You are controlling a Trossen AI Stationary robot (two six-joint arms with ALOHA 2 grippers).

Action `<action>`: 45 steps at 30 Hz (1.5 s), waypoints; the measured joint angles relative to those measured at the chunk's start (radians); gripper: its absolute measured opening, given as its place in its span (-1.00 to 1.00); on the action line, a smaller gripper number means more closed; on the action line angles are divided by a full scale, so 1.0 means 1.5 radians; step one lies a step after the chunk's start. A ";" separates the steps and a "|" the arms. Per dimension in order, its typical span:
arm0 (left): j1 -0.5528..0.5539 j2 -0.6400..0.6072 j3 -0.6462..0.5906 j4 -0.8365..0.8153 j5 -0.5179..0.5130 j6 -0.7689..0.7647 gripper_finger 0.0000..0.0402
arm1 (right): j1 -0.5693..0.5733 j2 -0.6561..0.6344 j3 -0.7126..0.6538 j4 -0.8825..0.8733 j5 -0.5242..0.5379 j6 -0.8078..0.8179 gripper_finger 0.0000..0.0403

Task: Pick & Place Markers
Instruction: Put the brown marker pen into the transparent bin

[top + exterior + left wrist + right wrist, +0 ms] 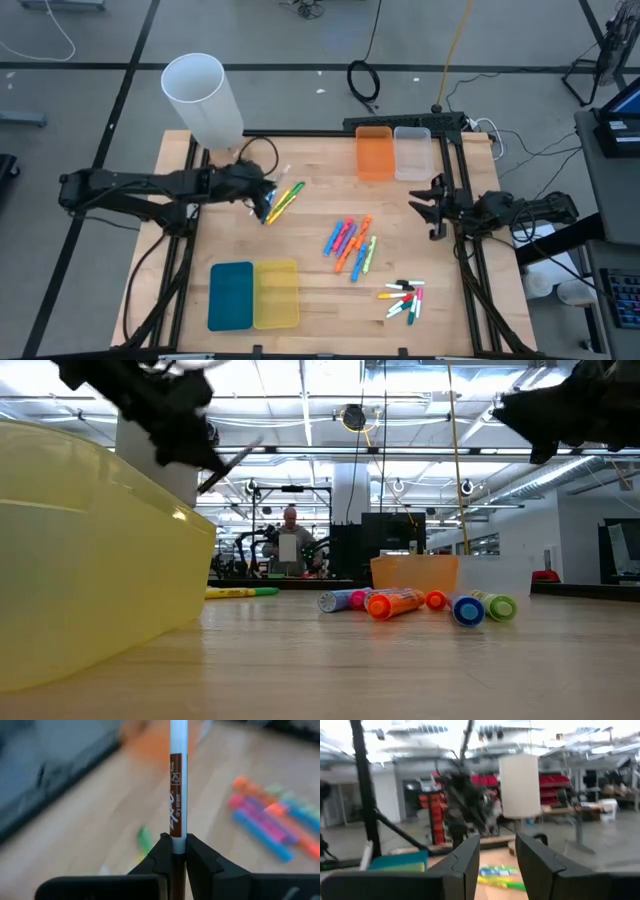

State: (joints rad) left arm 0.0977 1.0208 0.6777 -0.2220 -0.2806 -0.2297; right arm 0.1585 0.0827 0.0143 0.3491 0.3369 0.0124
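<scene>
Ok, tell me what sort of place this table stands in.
Probably a robotics lab in an industrial hall: exposed ceiling ducts and strip lights, red parts-bin shelving, and floor cables beyond the pale wooden table.

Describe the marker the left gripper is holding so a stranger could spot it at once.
Start at the tall white cylinder at the table's far left corner. Just in front of it the left gripper is shut on a thin white dry-erase marker. Unlike the yellow and green highlighters lying beside it, it is lifted clear.

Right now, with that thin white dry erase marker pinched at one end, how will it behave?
The left pincer grips the thin white marker near one end, so it may pivot. Its smooth round barrel probably slips easily. It looks stiff and light.
</scene>
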 joint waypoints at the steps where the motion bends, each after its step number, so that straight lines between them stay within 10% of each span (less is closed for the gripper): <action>1: -0.011 0.009 -0.002 0.058 0.000 0.030 -0.83 | 0.000 0.018 0.000 0.007 0.005 0.008 -0.41; 12: -0.049 0.237 0.028 0.466 0.158 0.236 -0.83 | -0.005 0.332 0.090 0.133 0.056 0.018 -0.13; 27: -0.054 0.437 0.211 0.477 0.294 0.312 -0.82 | -0.010 0.706 0.283 0.336 -0.025 -0.055 0.00; 45: -0.049 0.431 0.218 0.435 0.319 0.340 -0.84 | 0.002 0.747 0.343 0.278 -0.021 -0.091 0.06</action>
State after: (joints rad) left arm 0.0238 1.6669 1.0042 0.4300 0.1986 0.2798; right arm 0.1616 1.2039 0.5282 0.7658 0.3050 -0.1234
